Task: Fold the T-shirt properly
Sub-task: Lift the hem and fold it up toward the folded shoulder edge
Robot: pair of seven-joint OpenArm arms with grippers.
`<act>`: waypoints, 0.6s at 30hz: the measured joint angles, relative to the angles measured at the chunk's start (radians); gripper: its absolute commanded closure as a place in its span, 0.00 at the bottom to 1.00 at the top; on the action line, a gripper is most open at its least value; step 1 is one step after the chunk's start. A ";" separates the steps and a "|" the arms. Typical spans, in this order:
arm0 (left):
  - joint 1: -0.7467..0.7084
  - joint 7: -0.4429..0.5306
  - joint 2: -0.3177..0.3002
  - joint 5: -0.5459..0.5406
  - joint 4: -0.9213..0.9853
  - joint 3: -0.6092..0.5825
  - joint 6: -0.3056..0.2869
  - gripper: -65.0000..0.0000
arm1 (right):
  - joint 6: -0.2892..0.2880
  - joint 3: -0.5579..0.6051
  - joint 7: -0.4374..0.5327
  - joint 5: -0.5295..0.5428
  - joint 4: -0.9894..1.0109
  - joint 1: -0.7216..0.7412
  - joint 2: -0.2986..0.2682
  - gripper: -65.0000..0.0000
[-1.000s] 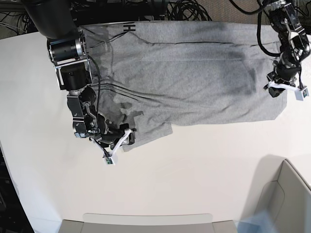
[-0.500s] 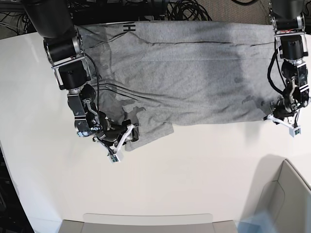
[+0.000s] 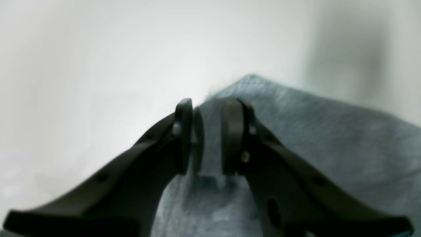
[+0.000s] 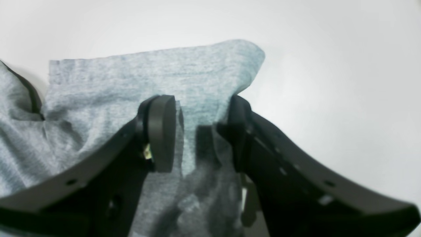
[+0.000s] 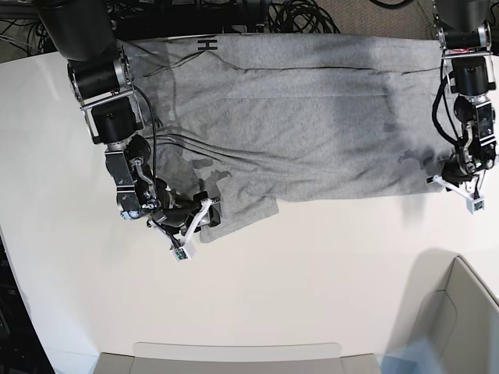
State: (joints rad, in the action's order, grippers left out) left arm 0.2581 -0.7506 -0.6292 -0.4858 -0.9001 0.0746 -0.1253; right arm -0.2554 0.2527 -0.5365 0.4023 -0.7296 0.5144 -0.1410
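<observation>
The light grey T-shirt (image 5: 312, 117) lies spread across the far half of the white table (image 5: 312, 273), with a bit of black lettering (image 5: 207, 44) at its top edge. My left gripper (image 5: 454, 185) sits low at the shirt's near right corner. In the left wrist view that left gripper (image 3: 210, 108) has its jaws a little apart over the T-shirt corner (image 3: 329, 138). My right gripper (image 5: 199, 218) is at the sleeve on the near left. Seen from the right wrist, the right gripper (image 4: 200, 105) stands open astride the sleeve cloth (image 4: 131, 75).
A grey bin (image 5: 460, 312) stands at the near right corner of the table. A flat grey tray edge (image 5: 234, 358) runs along the near side. Black cables (image 5: 296, 15) lie behind the table's far edge.
My left gripper has come down along the shirt's right side to its near corner, and its jaws have parted. The right gripper has stayed at the sleeve, shifting only slightly.
</observation>
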 measured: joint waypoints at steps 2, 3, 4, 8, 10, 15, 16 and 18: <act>0.001 0.046 -0.003 -0.010 0.039 0.000 -0.049 0.71 | 0.000 0.001 0.000 0.003 0.000 0.000 -0.002 0.60; 0.005 0.040 -0.006 -0.010 0.045 0.003 -0.081 0.71 | 0.000 0.001 0.000 0.003 0.000 -0.002 -0.002 0.60; 0.005 0.032 -0.005 -0.007 0.045 0.004 -0.102 0.71 | 0.000 0.001 0.002 0.003 0.000 -0.002 -0.003 0.60; -0.031 -0.011 -0.008 -0.074 -0.010 0.006 -0.160 0.71 | 0.000 0.001 -0.001 0.003 0.000 -0.002 -0.003 0.60; -0.045 -0.019 -0.008 -0.138 -0.028 0.006 -0.193 0.72 | 0.000 0.001 0.000 0.002 0.000 -0.002 -0.002 0.60; -0.041 -0.056 -0.003 -0.195 -0.033 0.006 -0.239 0.91 | 0.000 0.008 -0.009 -0.013 -0.025 -0.007 -0.003 0.62; -0.039 -0.056 -0.002 -0.196 -0.032 0.006 -0.240 0.97 | 0.002 0.008 -0.008 -0.013 -0.028 -0.011 -0.003 0.66; -0.039 -0.025 0.004 -0.197 -0.023 0.006 -0.243 1.00 | 0.008 0.008 -0.008 -0.015 -0.030 -0.013 -0.005 0.79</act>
State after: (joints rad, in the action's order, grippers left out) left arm 0.2192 -0.7753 -0.6254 -0.6827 -0.9226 0.0803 -0.3679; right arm -0.2470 0.2604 -0.5446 0.3870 -0.7597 0.5011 -0.1463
